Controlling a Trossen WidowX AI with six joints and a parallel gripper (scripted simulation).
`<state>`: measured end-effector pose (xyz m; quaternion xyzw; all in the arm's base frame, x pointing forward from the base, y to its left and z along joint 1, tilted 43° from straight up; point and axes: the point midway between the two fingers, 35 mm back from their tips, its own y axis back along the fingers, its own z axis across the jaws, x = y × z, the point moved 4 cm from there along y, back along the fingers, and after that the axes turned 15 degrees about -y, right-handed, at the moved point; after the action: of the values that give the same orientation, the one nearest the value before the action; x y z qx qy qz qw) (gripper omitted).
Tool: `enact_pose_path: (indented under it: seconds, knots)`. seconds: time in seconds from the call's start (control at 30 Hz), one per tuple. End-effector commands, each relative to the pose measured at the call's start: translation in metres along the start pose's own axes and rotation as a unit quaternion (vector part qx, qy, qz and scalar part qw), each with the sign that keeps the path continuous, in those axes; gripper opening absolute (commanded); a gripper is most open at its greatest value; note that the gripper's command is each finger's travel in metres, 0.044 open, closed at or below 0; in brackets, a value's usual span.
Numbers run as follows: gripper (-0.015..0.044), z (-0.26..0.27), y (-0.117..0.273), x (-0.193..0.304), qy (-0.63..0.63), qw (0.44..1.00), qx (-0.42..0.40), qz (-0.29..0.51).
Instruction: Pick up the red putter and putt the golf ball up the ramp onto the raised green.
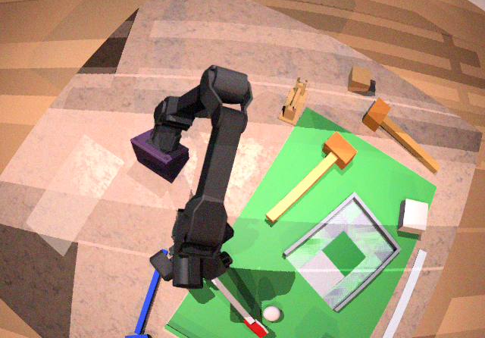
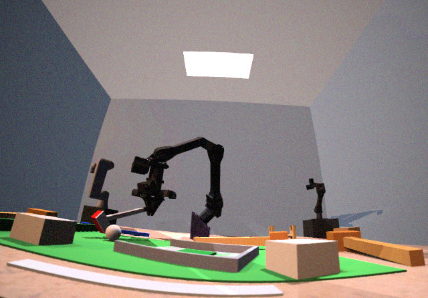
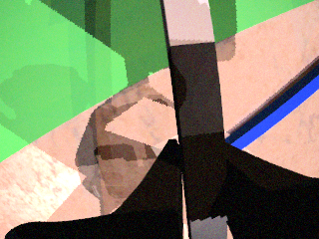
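My gripper [image 2: 150, 211] [image 3: 187, 145] is shut on the pale shaft of the red putter [image 1: 256, 328] [image 2: 97, 220] [image 3: 191, 65]. In the top view the arm hides the fingertips. The putter's shaft slants down to its red head, low over the green mat [image 1: 258, 244] [image 2: 75, 253]. The white golf ball [image 1: 271, 313] [image 2: 113, 232] lies on the mat close beside the head; whether they touch I cannot tell. The pale ramp [image 1: 320, 271] faces lower left in the top view, ball side. The raised green [image 1: 343, 252] [image 2: 196, 252] sits behind it, within a grey border [image 1: 377, 223] [image 2: 172, 256].
A blue putter [image 1: 148, 303] [image 2: 136, 233] [image 3: 279, 117] lies left of the mat. An orange-headed mallet [image 1: 303, 187] lies on the mat above the border; another mallet [image 1: 409, 144] lies beyond it. A white block [image 1: 414, 214] and a white strip [image 1: 405, 293] are at the right.
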<state>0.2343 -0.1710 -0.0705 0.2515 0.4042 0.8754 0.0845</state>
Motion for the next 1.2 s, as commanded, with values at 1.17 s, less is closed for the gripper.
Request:
enact_pose_path:
  seconds: [1.17]
  knots:
    - [0.0, 0.008, -0.009, -0.002, -0.006, 1.0, -0.001, -0.002]
